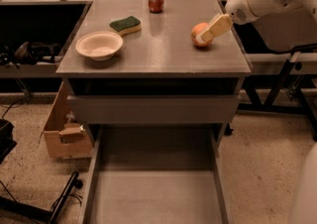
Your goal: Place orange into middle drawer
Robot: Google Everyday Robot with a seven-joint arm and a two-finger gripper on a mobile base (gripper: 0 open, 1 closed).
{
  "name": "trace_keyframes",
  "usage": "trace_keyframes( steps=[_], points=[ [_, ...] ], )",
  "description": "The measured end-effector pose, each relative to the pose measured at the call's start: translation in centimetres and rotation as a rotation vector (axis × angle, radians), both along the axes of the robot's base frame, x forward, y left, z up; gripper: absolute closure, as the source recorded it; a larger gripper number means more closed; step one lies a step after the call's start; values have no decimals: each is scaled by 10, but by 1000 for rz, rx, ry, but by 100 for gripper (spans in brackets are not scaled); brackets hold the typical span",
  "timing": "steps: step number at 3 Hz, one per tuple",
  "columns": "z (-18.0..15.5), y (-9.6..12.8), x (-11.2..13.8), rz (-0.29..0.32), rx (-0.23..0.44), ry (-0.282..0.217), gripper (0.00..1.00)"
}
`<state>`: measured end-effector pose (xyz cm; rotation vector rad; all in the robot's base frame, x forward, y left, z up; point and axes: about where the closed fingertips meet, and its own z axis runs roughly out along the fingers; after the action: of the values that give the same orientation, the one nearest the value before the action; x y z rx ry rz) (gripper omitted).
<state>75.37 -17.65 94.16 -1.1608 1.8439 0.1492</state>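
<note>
on the grey cabinet top [163, 49], i see the gripper [205, 36] against the orange [196, 30]; can't tell whether it's gripping. the middle drawer [156, 198] sits pulled out below.

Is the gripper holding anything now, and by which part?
Cannot be told: the gripper overlaps the small round orange fruit, which rests on the grey metal cabinet top.

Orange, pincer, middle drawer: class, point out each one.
orange [196, 32], camera view, its bare left skin.
pincer [207, 33], camera view, its tip, at the orange's right side.
middle drawer [153, 193], camera view, its bare floor.
</note>
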Motion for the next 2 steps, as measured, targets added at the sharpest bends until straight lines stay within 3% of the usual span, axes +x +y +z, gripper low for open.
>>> trace_keyframes(
  steps=[2],
  points=[
    [-33,15,46,-3,76,30,0]
  ],
)
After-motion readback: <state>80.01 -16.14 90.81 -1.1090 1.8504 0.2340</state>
